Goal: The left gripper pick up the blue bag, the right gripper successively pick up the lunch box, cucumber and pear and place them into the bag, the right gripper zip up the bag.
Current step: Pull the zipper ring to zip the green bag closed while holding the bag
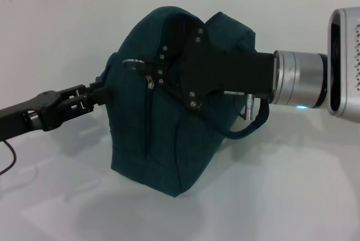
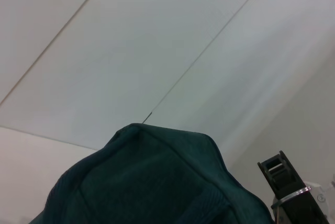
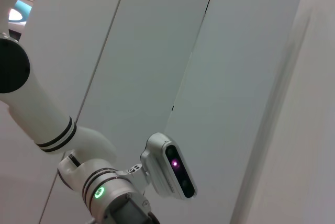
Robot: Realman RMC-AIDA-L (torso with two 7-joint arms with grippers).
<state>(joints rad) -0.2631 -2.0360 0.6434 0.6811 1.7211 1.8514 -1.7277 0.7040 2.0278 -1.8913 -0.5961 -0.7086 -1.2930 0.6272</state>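
The blue bag (image 1: 169,139) stands upright on the white table in the head view, and its top also fills the lower part of the left wrist view (image 2: 146,182). My left gripper (image 1: 102,92) reaches in from the left and is closing on the bag's side edge. My right gripper (image 1: 160,77) comes in from the right, in front of the bag's upper part, right next to the silver ring zip pull (image 1: 133,63). One handle loop (image 1: 247,129) hangs down on the right. The lunch box, cucumber and pear are out of view.
The white table (image 1: 292,196) spreads around the bag, with a white wall behind it. The right arm's silver joint (image 1: 298,80) and white wrist camera (image 1: 344,61) stick out at the right. The right wrist view shows only wall panels and a white arm (image 3: 104,190).
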